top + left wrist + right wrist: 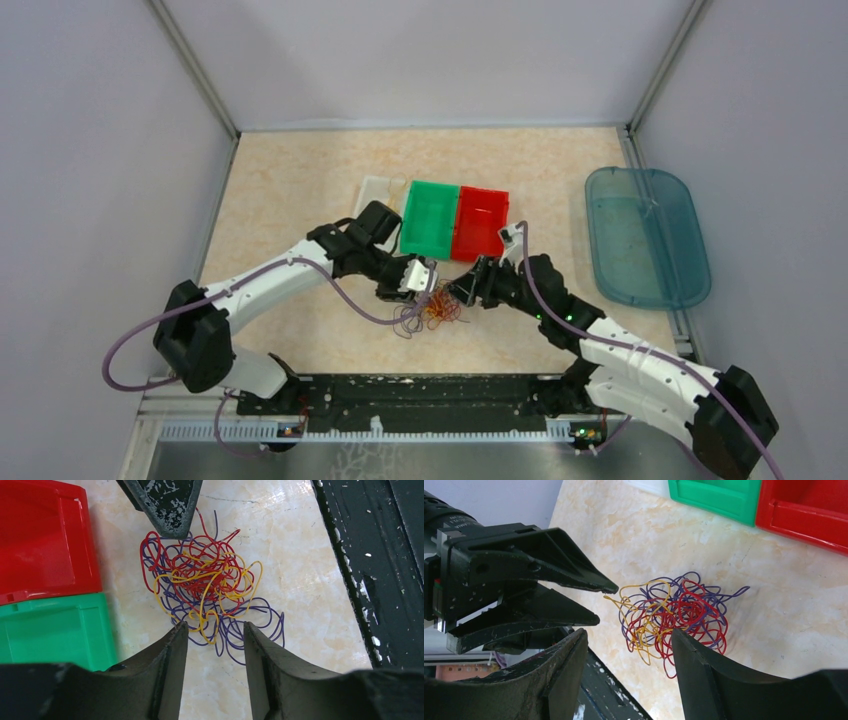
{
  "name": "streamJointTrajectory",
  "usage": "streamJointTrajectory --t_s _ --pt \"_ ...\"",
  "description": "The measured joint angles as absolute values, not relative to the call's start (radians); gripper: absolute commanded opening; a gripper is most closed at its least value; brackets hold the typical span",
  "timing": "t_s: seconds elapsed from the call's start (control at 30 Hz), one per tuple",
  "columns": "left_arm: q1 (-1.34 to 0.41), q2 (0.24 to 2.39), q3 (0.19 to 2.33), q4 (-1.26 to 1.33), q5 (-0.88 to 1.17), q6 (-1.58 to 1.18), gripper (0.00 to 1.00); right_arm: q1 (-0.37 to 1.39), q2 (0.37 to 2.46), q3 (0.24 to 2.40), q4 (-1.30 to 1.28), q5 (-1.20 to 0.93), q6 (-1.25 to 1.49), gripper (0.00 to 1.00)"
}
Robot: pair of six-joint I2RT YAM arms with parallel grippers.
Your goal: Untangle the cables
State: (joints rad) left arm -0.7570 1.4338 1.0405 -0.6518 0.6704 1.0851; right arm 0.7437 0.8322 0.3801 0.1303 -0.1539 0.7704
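Three colours of cables [437,310]: red, yellow, purple. Strands per colour uncountable. Balled in 1 clump on desk [290,200], lower centre of top view, just below 1 green bin [430,218] & 1 red bin [480,222]. No clear long axis, loops pointing every way. Part-open left gripper [215,626] w/ loose loops betw. tips, not clamped. Wide right gripper [630,631] at clump's opposite edge.

On my right wrist cam the cables [674,612] are 1 red, yellow and purple knot on the table [784,605], just past the right gripper [629,632], which has its fingers spread. The left gripper [606,604] comes in from the left with its jaws parted, tips just beside the knot. The green bin [719,497] and red bin [809,510] sit side by side up top.
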Motion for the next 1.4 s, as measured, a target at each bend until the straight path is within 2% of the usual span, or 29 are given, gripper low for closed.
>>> streamJointTrajectory --t_s 0.13,0.3,0.43,0.7,1.0,1.4 --pt "-0.763 1.444 1.035 -0.627 0.669 1.06 0.24 0.735 0.832 0.38 0.131 -0.156 0.77 0.63" --pt "-0.769 1.446 1.032 -0.596 0.64 1.038 0.08 0.732 0.83 0.38 0.133 -0.16 0.77 0.63" --pt "-0.77 1.437 1.029 -0.591 0.593 1.034 0.0 0.729 0.829 0.38 0.136 -0.165 0.77 0.63" --pt "-0.77 1.314 1.043 -0.598 0.559 1.04 0.0 0.728 0.911 0.382 0.199 -0.205 0.771 0.63" --pt "-0.773 1.106 1.064 -0.639 0.634 1.1 0.0 0.73 1.077 0.461 0.243 -0.242 0.771 0.65" --pt "-0.775 1.076 1.064 -0.644 0.651 1.11 0.0 0.83 1.197 0.588 0.259 -0.166 0.756 0.69"
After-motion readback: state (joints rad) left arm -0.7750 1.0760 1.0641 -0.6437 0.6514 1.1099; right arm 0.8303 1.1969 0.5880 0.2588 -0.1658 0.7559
